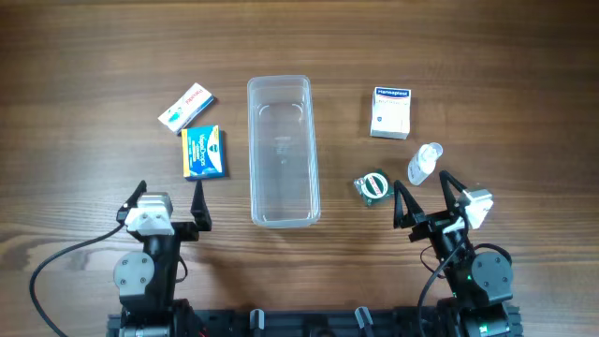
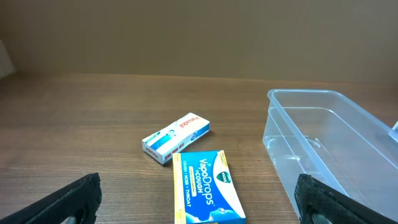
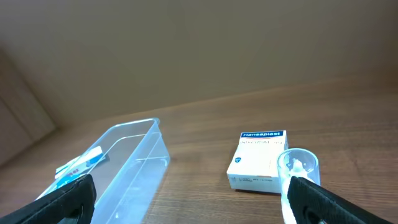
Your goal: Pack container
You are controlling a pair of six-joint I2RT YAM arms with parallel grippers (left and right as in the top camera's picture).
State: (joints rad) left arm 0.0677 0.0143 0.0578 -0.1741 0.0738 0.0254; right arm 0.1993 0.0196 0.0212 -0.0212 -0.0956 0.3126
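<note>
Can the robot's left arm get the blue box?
Probably yes. The blue box lies flat right in front of the open left gripper, with nothing between them. The container sits to one side and the white box beyond, neither blocking.

Soft, even light from above, shadows short and faint; a mild sheen on the container point(image 1: 278, 80) rim; wrist views dimmer, warmer, fairly sharp.

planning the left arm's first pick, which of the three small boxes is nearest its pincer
The blue VapoDrops box, just ahead of the left pincer. The slim white box lies farther back, and the Hansaplast box is across the container.
</note>
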